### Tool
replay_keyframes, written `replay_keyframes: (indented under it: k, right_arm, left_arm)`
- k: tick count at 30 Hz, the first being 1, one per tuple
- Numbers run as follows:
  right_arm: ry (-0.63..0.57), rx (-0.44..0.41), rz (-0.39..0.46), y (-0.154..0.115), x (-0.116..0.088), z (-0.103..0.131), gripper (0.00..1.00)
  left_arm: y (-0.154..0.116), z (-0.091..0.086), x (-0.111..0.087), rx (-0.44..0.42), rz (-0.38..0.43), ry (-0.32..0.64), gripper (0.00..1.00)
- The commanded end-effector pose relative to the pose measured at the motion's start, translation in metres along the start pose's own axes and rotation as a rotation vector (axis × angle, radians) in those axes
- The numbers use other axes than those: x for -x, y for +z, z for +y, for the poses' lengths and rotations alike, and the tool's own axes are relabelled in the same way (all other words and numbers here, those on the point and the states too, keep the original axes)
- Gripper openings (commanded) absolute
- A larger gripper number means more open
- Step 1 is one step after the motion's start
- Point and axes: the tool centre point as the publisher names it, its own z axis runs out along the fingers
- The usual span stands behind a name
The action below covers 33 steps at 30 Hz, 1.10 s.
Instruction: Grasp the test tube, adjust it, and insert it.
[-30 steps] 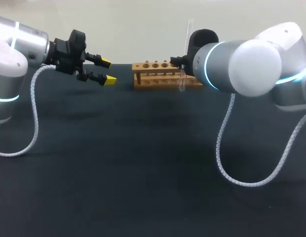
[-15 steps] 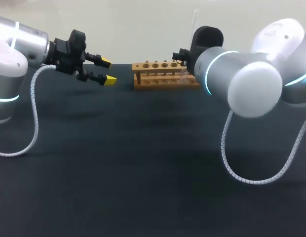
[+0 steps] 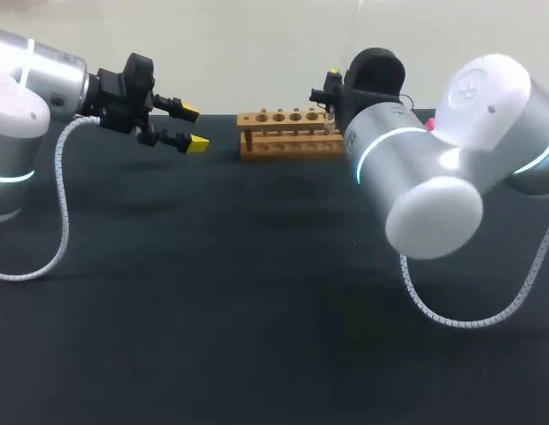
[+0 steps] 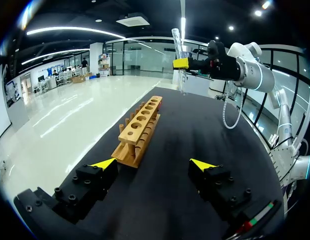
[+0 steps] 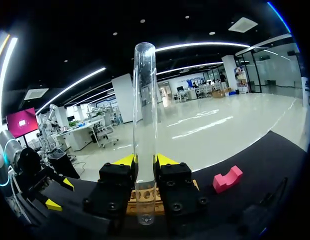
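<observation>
At the near left, the left gripper (image 3: 195, 127) is held above the black table (image 3: 212, 336), left of the rack. Its fingers are wide apart and nothing is between them. It is not needed for this step (it is best kept where it is, away from the rack).

Farther back, in the middle, the wooden rack (image 3: 288, 133) is set on the table, with a row of round holes along its top. At its right end the right gripper (image 5: 145, 160) is squeezed tight on the test tube (image 5: 145, 110). The tube is gripped near its middle and held almost straight up. Its round bottom is poked out under the fingers, above the rack. It does not seem to be in a hole yet, though that cannot be told for sure.

The step in hand is judged to be the putting in. The tube should be kept straight, and its round bottom lined up right over one hole before it is lowered. It should be let down slowly, since glass can be cracked against wood. The fingers should be opened only once the tube is held up by the rack. At the far right, a pink block (image 5: 227, 179) is lying on the table and can be left alone.
</observation>
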Motion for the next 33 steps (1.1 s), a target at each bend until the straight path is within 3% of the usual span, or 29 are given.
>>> replay_keyframes:
  k: [1, 8, 14, 33]
  right_arm:
    - [-0.011, 0.042, -0.136, 0.003, -0.001, -0.002, 0.0]
    - [-0.023, 0.045, -0.149, 0.005, 0.0, -0.001, 0.0]
    - [-0.1, 0.063, -0.259, 0.024, 0.006, 0.004, 0.0]
    - [-0.115, 0.097, -0.304, 0.05, 0.005, -0.002, 0.0]
  left_arm:
    - [0.0, 0.0, -0.001, 0.002, -0.002, 0.002, 1.0]
    - [0.0, 0.0, -0.001, 0.002, -0.002, 0.002, 1.0]
    - [0.0, 0.0, -0.001, 0.002, -0.002, 0.002, 1.0]
    - [0.0, 0.0, -0.001, 0.002, -0.002, 0.002, 1.0]
